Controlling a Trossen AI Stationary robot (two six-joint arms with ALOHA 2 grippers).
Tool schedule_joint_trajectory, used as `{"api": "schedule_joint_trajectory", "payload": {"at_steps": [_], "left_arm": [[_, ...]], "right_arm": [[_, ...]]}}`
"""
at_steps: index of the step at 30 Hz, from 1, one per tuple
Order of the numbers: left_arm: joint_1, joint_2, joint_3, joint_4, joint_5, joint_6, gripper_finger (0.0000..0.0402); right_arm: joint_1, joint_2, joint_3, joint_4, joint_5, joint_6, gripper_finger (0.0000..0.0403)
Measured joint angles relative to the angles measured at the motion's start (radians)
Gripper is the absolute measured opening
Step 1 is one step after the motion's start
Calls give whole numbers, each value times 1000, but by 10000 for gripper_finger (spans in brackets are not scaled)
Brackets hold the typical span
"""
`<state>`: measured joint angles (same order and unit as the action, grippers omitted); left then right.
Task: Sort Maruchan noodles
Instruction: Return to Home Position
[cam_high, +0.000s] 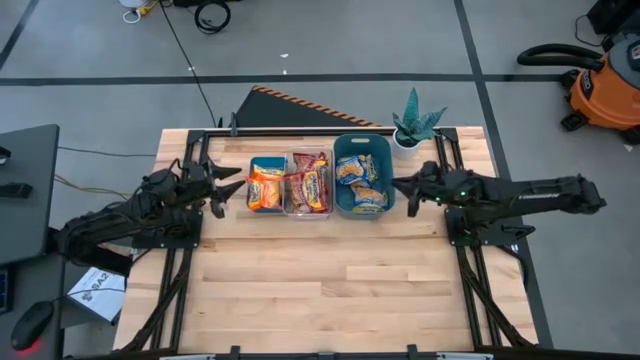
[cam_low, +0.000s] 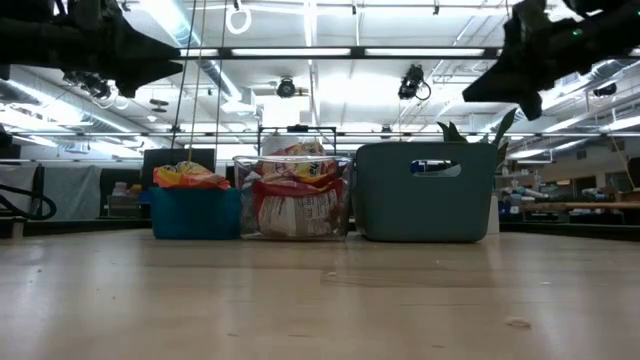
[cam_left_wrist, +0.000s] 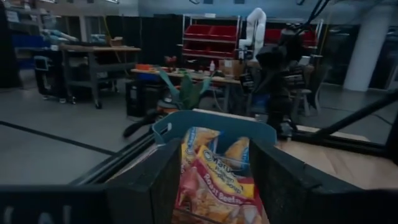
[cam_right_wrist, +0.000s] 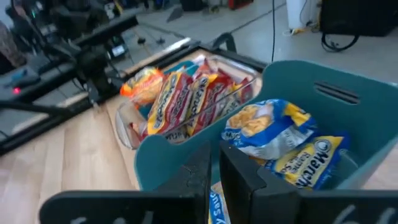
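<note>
Three bins stand side by side at the table's far middle. A small blue bin (cam_high: 265, 186) holds orange Maruchan noodles (cam_right_wrist: 144, 84). The clear bin (cam_high: 308, 184) beside it holds dark red packets (cam_right_wrist: 180, 102). The larger teal bin (cam_high: 363, 176) holds blue and yellow packets (cam_right_wrist: 280, 140). My left gripper (cam_high: 238, 182) hangs open just left of the bins, above the table, pointing level at them, with nothing between its fingers (cam_left_wrist: 146, 186). My right gripper (cam_high: 397, 185) hangs just right of the teal bin, its fingers (cam_right_wrist: 198, 177) close together on nothing.
A potted plant (cam_high: 416, 124) stands at the far right, behind the teal bin. Bare wood (cam_high: 330, 290) spreads across the near half of the table. The arms' black frames (cam_high: 175, 280) run along both side edges.
</note>
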<state>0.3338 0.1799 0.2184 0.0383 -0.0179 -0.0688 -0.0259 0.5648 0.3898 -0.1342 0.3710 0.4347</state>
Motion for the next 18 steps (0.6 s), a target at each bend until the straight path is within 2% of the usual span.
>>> {"api": "schedule_joint_trajectory", "payload": {"at_steps": [4,10,18], "left_arm": [[-31,1,-4,-4,-29,31,172],[-85,1,-104,113,-52,30,145],[-132,-11,-112,85,-69,24,141]], "right_arm": [[-18,-114,-49,-3,0,-5,37],[-24,-263,-148,74,-6,-70,37],[-24,-404,-263,93,-45,-47,37]]}}
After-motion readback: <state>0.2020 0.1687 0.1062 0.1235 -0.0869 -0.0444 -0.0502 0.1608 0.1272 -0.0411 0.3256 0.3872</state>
